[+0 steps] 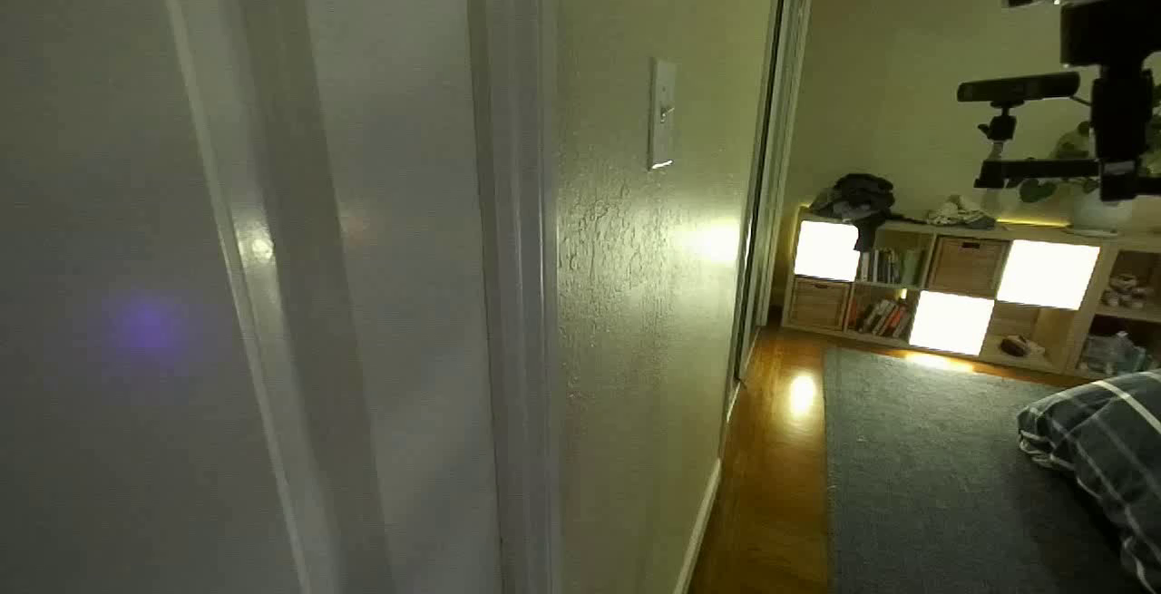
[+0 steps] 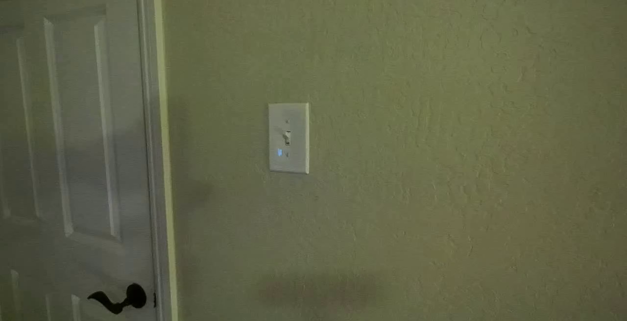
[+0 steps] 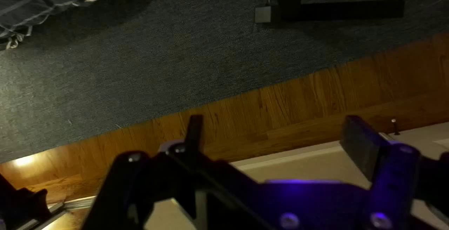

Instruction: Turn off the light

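At the left, in an exterior view, is a white door (image 2: 81,130) with a dark handle (image 2: 136,295); right of its frame (image 2: 159,164) the light switch (image 2: 289,138) sits upright on the wall (image 2: 441,139), its lever (image 2: 286,136) seemingly tipped up, though dim light leaves that unsure. Farther right, in an exterior view, a low shelf (image 1: 1043,322) with glowing squares (image 1: 950,323) stands far off, a grey rug (image 1: 916,467) nearer, a checked blanket (image 1: 1102,440) at the right edge. In the wrist view the gripper (image 3: 275,130) has its fingers (image 3: 363,147) spread wide, gripping nothing, floor (image 3: 252,124) and wall between them
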